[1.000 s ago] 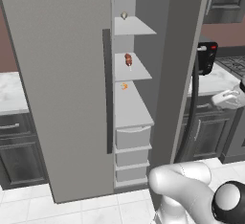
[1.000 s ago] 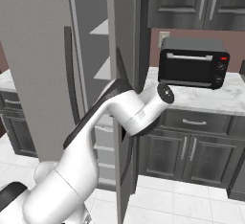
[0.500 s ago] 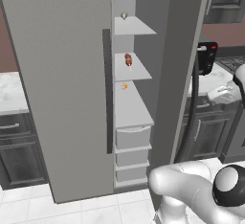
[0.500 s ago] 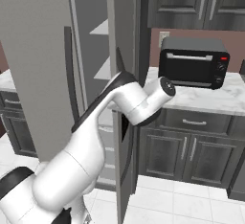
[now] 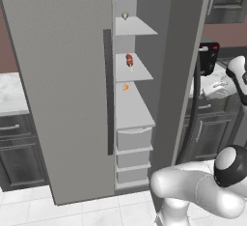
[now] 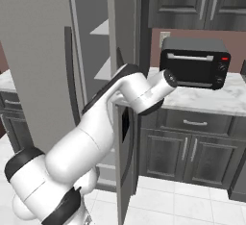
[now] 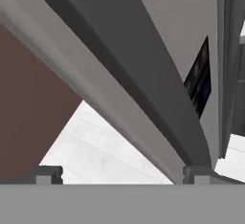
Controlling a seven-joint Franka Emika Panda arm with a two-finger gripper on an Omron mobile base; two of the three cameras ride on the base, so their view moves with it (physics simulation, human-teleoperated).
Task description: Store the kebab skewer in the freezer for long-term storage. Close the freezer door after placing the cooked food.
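Note:
The kebab skewer [image 5: 129,60] lies on a middle white shelf inside the open freezer [image 5: 132,109]. The freezer door [image 5: 185,51] stands swung out, almost edge-on in the right base view [image 6: 120,171], with its dark dispenser panel [image 7: 198,82] on the outer face. My gripper [image 7: 119,176] is open and empty, on the outer side of that door and looking along its grey face. In the left base view the hand [image 5: 215,87] is just right of the door's edge. The long dark door handle [image 5: 195,99] runs down that edge.
The other fridge door [image 5: 62,85] is shut, with a dark handle [image 5: 107,90]. A small orange item [image 5: 125,87] and a pale item [image 5: 125,15] lie on other freezer shelves. A black toaster oven [image 6: 194,68] stands on the marble counter [image 6: 216,99] over dark cabinets [image 6: 192,152].
My arm has swung forward and my hand has moved left, closer to the outer face of the freezer door. The gripper stays open. The skewer and the door have not moved.

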